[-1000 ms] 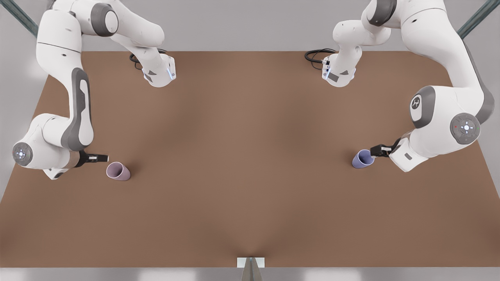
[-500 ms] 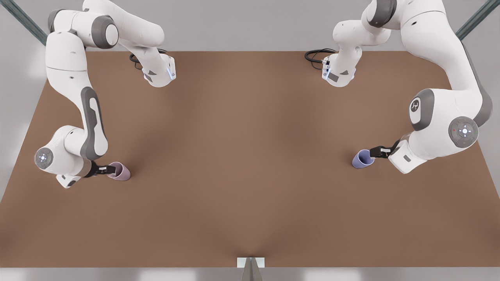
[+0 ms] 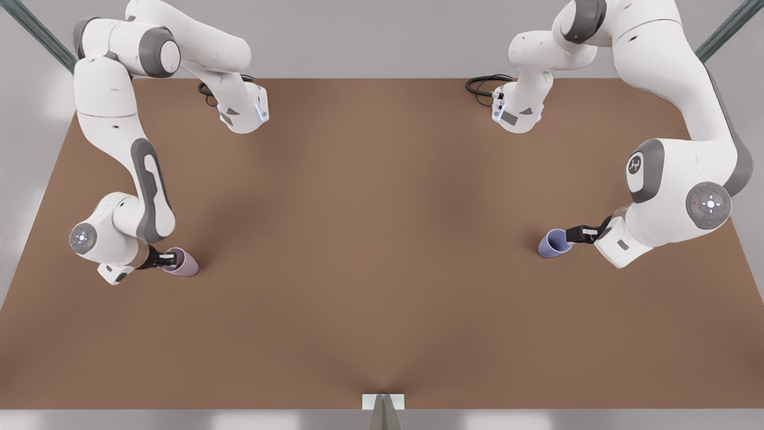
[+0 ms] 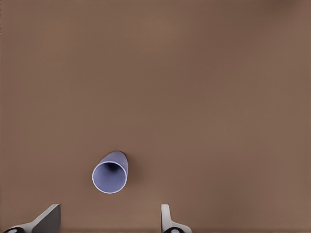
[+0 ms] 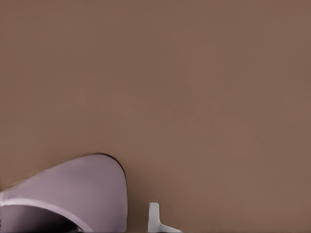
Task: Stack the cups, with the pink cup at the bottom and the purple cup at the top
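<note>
**Two grippers at two cups, stacking not yet begun**

Nearest the front camera, the pink cup (image 3: 182, 263) stands upright on the table (image 3: 382, 310) toward the front view's left. The right gripper (image 3: 169, 259) reaches over its rim; the right wrist view shows the cup's wall and dark mouth up close, with one fingertip (image 5: 154, 216) just outside that wall. The jaws look spread astride the rim, not yet pinching.

A little farther back, toward the front view's right and well apart from its partner, the purple cup (image 3: 553, 243) also stands upright. The left gripper (image 3: 574, 235) hangs well above its rim, fingers (image 4: 166, 218) wide apart and clear of the cup.

Both cups look light, rigid and thin-walled, with smooth, probably slippery tapered sides. A pinch across the rim wall, one finger inside and one outside, seems the surest hold; too little squeeze could let a cup tip or slide.
</note>
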Controlling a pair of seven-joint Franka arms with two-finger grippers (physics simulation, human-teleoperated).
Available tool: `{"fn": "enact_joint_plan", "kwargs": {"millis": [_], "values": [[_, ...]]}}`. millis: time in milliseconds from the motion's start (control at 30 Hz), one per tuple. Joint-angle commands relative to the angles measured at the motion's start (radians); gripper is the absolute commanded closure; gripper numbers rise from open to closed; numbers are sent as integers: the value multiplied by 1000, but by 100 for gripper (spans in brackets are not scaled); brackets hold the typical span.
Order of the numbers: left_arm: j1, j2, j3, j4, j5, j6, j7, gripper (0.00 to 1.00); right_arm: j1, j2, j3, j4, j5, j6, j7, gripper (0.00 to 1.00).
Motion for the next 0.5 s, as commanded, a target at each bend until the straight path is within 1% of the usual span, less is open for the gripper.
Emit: {"fn": "enact_joint_plan", "kwargs": {"millis": [0,33,67,200,267,300,333,367,433,467], "values": [[0,-1,0,0,1,0,-1,0,0,0,1,0,8,7,-44,61],[0,5,0,2,1,0,-1,0,1,-3,2,2,8,5,-44,68],[0,5,0,2,1,0,-1,0,1,-6,2,3,6,4,-44,78],[0,4,0,2,1,-2,-1,0,1,-28,24,12,5,-22,-27,79],[-2,2,0,2,1,-10,1,0,18,-97,31,11,-3,-87,17,79],[-2,2,0,2,1,-10,-1,0,20,-124,73,32,-9,-142,58,79],[-2,2,0,2,1,-10,1,0,78,-137,76,77,-11,-226,172,79],[0,2,0,2,1,-8,1,0,144,-141,76,107,-2,-269,279,79],[2,4,15,2,1,-4,11,0,320,-129,76,167,8,-274,564,79],[2,5,15,2,1,1,11,0,421,-91,76,236,23,-292,750,79]]}}
